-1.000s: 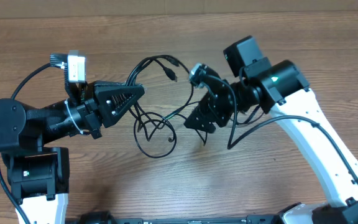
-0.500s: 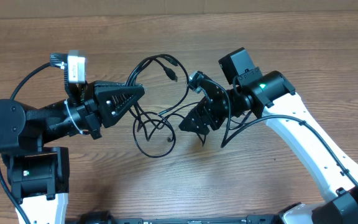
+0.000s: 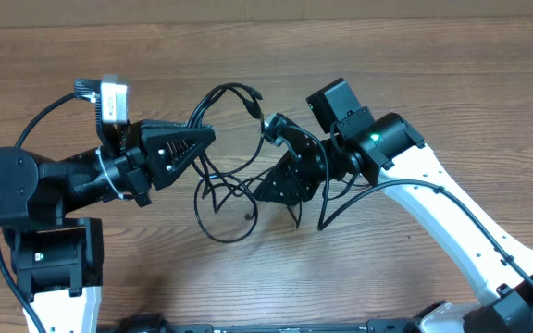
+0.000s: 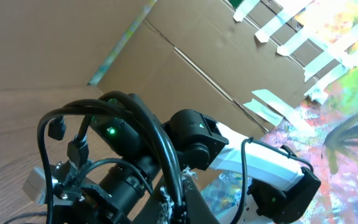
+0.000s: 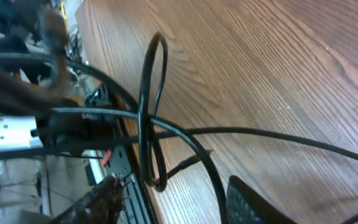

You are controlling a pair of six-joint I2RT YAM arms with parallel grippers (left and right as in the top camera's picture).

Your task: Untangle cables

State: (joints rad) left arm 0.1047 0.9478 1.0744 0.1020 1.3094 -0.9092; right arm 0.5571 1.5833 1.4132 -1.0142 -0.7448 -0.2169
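Observation:
The cables (image 3: 225,190) are a tangle of thin black cords hanging above the wooden table between the arms, with small plugs (image 3: 254,104) at the far end. My left gripper (image 3: 202,139) is shut on a bundle of the cords at the tangle's left side; the left wrist view shows them pinched between the fingers (image 4: 174,202) and looping up (image 4: 98,118). My right gripper (image 3: 271,196) is open at the tangle's right edge. In the right wrist view a cord (image 5: 211,177) runs between its spread fingers (image 5: 176,202), beside a standing loop (image 5: 149,112).
The wooden table (image 3: 415,65) extends all round the arms. Thicker robot cables (image 3: 345,199) (image 3: 49,116) hang off the right arm and the left arm. Cardboard walls (image 4: 73,43) stand behind the table.
My right arm has moved left and down into the tangle, pushing the lower cable loops slightly left. My left arm has not moved and still holds the cords.

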